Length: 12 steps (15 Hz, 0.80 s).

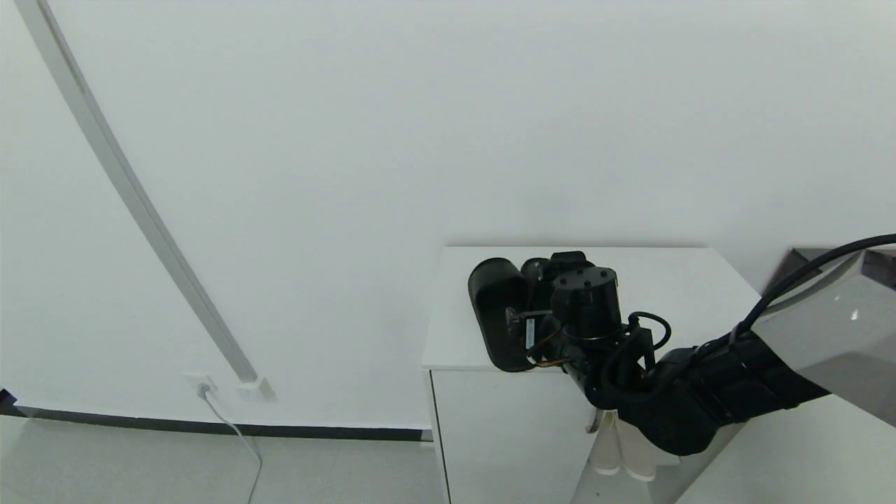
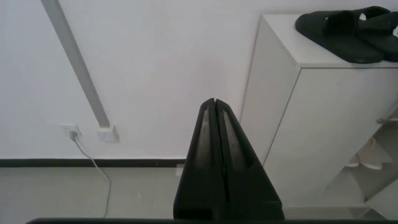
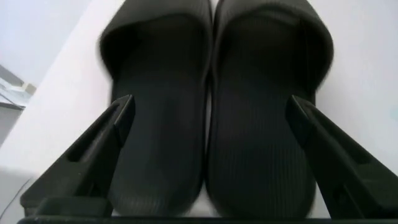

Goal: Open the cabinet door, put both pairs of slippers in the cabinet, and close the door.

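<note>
A pair of black slippers (image 3: 211,124) lies side by side on top of the white cabinet (image 1: 455,336). My right gripper (image 3: 211,102) is open, one finger on each outer side of the pair, low over the cabinet top. From the head view the black slippers (image 1: 498,315) show at the left of my right wrist (image 1: 588,301). A pair of white slippers (image 1: 621,451) stands inside the cabinet, whose right part is open. My left gripper (image 2: 214,102) is shut on nothing, out in the air left of the cabinet (image 2: 273,93), with the black slippers (image 2: 348,28) up on top.
A white wall stands behind the cabinet. A grey cable duct (image 1: 133,196) runs slanted down the wall to a socket (image 1: 203,385) with a white cord. Grey floor lies to the cabinet's left.
</note>
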Tool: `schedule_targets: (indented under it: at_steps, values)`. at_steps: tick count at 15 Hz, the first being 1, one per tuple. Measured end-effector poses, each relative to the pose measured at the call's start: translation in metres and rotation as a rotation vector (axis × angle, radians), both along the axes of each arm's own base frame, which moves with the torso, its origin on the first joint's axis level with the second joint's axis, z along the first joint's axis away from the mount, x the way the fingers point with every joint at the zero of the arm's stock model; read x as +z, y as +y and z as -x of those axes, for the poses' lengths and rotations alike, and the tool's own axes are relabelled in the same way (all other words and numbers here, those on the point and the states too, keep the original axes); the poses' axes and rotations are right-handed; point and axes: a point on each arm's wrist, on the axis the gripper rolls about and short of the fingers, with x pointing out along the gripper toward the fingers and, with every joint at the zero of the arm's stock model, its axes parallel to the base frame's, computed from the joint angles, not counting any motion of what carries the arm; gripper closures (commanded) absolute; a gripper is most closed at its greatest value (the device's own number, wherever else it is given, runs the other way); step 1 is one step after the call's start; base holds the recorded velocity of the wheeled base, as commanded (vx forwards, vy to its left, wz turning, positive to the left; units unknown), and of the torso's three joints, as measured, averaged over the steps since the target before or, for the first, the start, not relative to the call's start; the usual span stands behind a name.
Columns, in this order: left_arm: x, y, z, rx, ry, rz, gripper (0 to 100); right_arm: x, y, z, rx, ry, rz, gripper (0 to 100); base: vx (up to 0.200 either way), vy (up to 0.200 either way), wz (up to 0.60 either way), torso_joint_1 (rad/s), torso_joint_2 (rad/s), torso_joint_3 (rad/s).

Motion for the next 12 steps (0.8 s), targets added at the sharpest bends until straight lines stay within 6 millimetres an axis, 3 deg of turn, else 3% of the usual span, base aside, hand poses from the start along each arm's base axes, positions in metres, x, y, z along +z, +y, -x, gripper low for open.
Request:
schedule_targets:
  at_steps: [12]
  values:
    - [0.000,0.000,0.000,0.000,0.000,0.001,100,-0.032,0.017,-0.024,0.000,-0.071,-0.016,0,0.000,0.000,0.00,0.000,0.00,0.000]
